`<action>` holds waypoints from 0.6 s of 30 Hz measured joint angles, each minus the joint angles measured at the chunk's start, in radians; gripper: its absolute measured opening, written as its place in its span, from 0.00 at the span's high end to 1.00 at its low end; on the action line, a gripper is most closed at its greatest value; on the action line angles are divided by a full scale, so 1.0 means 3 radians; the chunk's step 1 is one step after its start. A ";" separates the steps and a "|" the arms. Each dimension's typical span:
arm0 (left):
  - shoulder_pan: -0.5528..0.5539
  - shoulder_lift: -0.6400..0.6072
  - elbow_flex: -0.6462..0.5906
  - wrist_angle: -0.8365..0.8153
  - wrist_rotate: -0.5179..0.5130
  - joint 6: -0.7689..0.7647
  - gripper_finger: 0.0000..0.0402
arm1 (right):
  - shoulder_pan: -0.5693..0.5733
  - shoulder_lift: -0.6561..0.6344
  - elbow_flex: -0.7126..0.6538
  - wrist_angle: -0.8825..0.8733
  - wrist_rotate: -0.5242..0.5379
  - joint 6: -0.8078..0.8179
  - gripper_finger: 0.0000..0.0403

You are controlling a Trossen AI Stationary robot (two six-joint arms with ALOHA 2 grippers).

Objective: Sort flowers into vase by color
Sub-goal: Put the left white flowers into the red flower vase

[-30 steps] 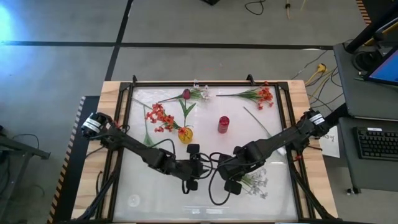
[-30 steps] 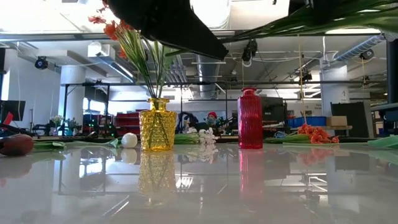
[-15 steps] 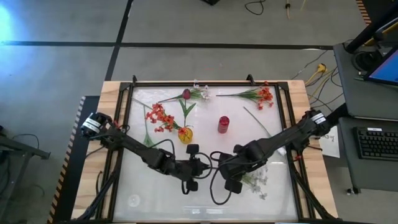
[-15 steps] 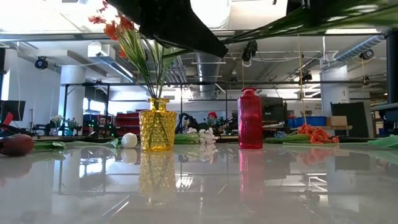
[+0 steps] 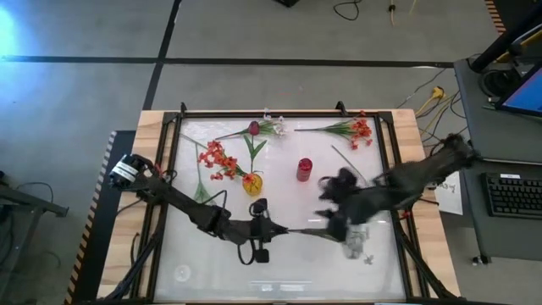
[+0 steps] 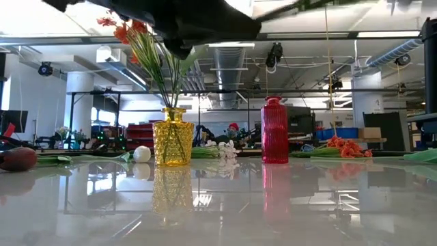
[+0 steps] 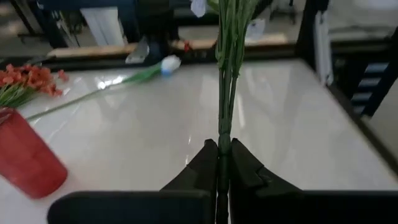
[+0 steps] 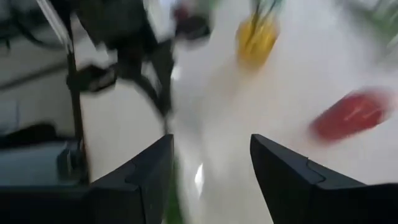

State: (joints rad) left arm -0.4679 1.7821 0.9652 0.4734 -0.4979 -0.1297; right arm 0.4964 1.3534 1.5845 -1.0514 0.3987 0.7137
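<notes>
Flowers: artificial stems spread across the glossy white table [image 5: 279, 271]; places below are given from the yellow vase.
Yellow vase: the yellow vase [image 5: 252, 183] stands upright left of the table's middle, with a red-orange spray [image 5: 217, 158] standing in it, blossoms leaning away to the left of the vase in the high view.
Dark red tulip: the dark red tulip [image 5: 253, 129] stands in the yellow vase, its head leaning toward the far edge in the high view.
White blossoms at far edge: a small white spray [image 5: 275, 125] lies beyond the yellow vase, farther right.
Left gripper: the left gripper [image 7: 219, 163] is in front of the yellow vase, toward the near edge; its fingers are clamped tight on the green stems of a white-blossom bunch.
Held bunch: the white-blossom bunch [image 5: 354, 240] stretches from the left gripper out to the right, level above the table, its white flower heads well right of the yellow vase.
Red vase: the red vase [image 5: 304, 169] stands upright just right of the yellow vase, apart from it.
Right gripper: the right gripper [image 5: 336, 188] is right of the red vase, blurred, its fingers spread apart and gripping nothing.
White tulip bud: a white tulip bud [image 7: 169, 63] on a long green stem lies flat on the table right of the red vase.
Second red-orange spray: another red-orange spray [image 5: 351, 130] lies flat near the far right corner, well apart from the yellow vase.
</notes>
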 joint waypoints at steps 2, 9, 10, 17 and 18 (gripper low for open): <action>-0.0040 0.0000 -0.0113 0.0283 -0.0097 0.0038 1.00 | 0.0138 -0.0212 0.0000 0.0040 0.0400 -0.0161 0.49; -0.0138 -0.0230 -0.0498 0.1345 -0.0185 0.0437 1.00 | 0.0508 -0.0692 0.0000 0.0056 0.1217 -0.0475 0.50; -0.0147 -0.0280 -0.0546 0.1520 -0.0110 0.0517 1.00 | 0.0513 -0.0730 0.0000 0.0054 0.1226 -0.0511 0.50; -0.0242 -0.0619 -0.0873 0.2392 0.0213 0.0905 1.00 | 0.0513 -0.0781 -0.0156 0.0065 0.1552 -0.0923 0.50; -0.0245 -0.0651 -0.0922 0.2464 0.0210 0.0908 1.00 | 0.0513 -0.0781 -0.0220 0.0067 0.1617 -0.0933 0.50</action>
State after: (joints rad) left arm -0.5413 1.5868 0.6886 1.2126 -0.4349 0.1429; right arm 0.6502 1.1192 1.5184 -1.0312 0.8839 0.4339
